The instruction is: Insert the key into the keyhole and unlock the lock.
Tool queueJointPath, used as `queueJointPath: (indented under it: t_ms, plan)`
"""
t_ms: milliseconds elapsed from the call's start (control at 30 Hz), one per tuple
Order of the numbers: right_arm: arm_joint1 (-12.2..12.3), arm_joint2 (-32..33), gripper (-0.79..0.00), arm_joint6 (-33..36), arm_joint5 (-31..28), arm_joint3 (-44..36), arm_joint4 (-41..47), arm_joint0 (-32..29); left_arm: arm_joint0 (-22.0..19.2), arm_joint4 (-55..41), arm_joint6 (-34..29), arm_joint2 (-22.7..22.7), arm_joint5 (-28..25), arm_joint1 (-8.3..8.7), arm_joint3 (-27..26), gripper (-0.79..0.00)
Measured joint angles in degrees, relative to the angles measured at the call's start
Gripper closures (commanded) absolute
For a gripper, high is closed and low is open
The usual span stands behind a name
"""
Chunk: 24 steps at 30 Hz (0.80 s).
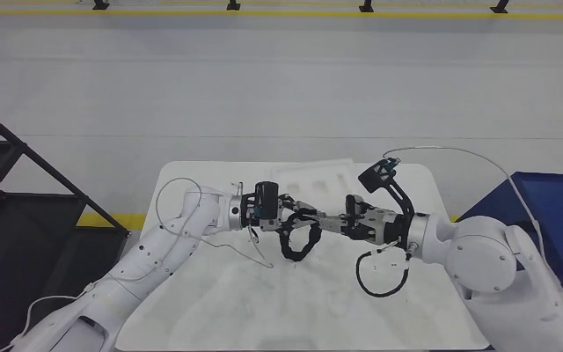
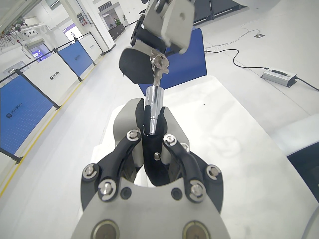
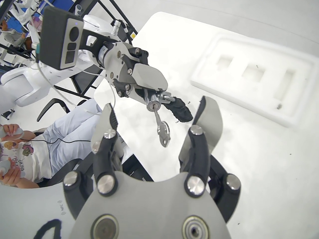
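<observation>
**Chrome lock [image 2: 153, 105] gripped, key [image 2: 159, 67] seated, turn not yet made**

Top view: my two arms meet over the middle of the table [image 1: 264, 299], with the left gripper [image 1: 297, 214] and right gripper [image 1: 327, 220] nose to nose at the lock. A black cable loop [image 1: 299, 244] hangs below the lock.

Left wrist view: my left gripper pinches the lock's barrel between its pads. The key's blade sits in the keyhole, and its head juts out from the lock toward the right gripper.

Right wrist view: my right fingers [image 3: 206, 115] are spread, one on either side of the key's head, and as far as I can see they touch nothing. I judge the key is in and unlocking is the step in hand. Next I must close squarely on the head and twist about the lock's axis while the left gripper holds firm. This view alone shows the keyhole face and the gaps beside the head; the left wrist view also shows my hold on the barrel.
</observation>
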Motion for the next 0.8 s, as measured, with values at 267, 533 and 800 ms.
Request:
queueJointPath:
  t_ms: [267,533,800]
  plan:
    - [0.73,-0.37,-0.785,5.34,-12.47,-0.63,-6.17,1.52,-0.61,-8.5,-3.48,-1.18,-5.83,-0.59,2.7,0.0]
    - [1.37,-1.54,-0.785,5.8,-23.03,-1.58,-15.82,1.25,-0.68,-20.33,-13.62,0.38,-7.18,-0.61,4.56,0.0]
    - [1.37,-3.94,-0.785,4.17,-24.65,-2.78,-19.7,1.12,-3.38,-32.43,-23.96,3.71,-7.18,-0.64,5.1,0.0]
